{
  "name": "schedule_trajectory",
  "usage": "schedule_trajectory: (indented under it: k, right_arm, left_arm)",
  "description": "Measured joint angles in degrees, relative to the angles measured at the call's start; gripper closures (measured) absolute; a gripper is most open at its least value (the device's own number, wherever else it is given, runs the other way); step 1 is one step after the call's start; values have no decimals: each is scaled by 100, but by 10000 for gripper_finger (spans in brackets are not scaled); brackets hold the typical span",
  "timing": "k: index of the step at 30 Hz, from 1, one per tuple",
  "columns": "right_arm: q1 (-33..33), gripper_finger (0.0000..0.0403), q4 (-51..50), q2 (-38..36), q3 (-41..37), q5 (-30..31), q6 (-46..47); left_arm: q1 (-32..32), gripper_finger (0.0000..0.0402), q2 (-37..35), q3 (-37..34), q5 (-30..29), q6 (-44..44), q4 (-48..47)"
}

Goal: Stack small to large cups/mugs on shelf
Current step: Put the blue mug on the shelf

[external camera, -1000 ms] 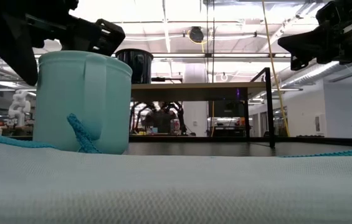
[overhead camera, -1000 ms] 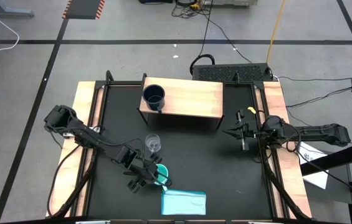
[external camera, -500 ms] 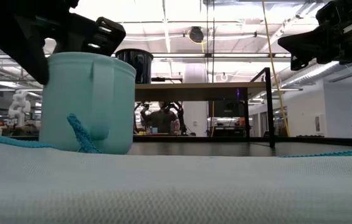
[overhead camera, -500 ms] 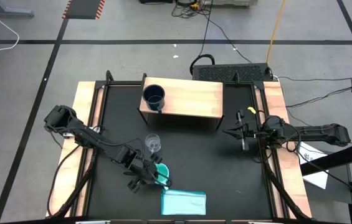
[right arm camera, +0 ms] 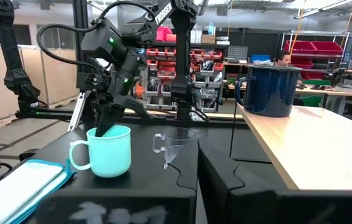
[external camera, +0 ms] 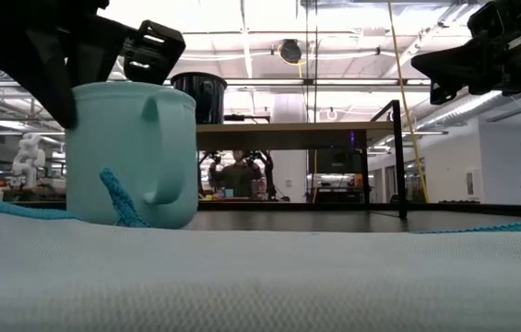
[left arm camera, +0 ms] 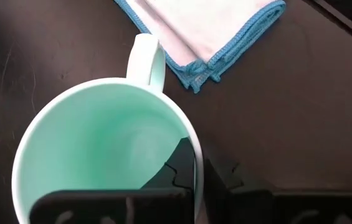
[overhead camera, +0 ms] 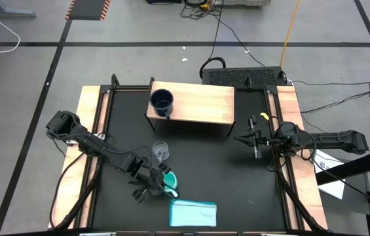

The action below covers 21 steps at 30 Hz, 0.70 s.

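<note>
No text, label or number can be read anywhere, except some lettering on a robot arm.

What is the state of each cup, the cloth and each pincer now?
Turquoise mug: upright on table, rim gripped.
Glass cup: upright, free.
Navy mug: upright on shelf.
Cloth: folded, flat.
Left pincer: shut on mug wall.
Right pincer: shut, empty.

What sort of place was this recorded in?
Probably a robotics lab or workshop: red parts bins on shelving, other robot arms on stands behind the table, and cables running across a taped concrete floor.
</note>
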Motion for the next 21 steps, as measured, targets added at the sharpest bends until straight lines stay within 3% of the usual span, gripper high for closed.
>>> schedule_trajectory:
  k: [21]
  right_arm:
    - [1, 403, 69, 15, -1, 0, 4]
  left_arm:
    - [249, 396, -1417, -4, -107, 179, -1046]
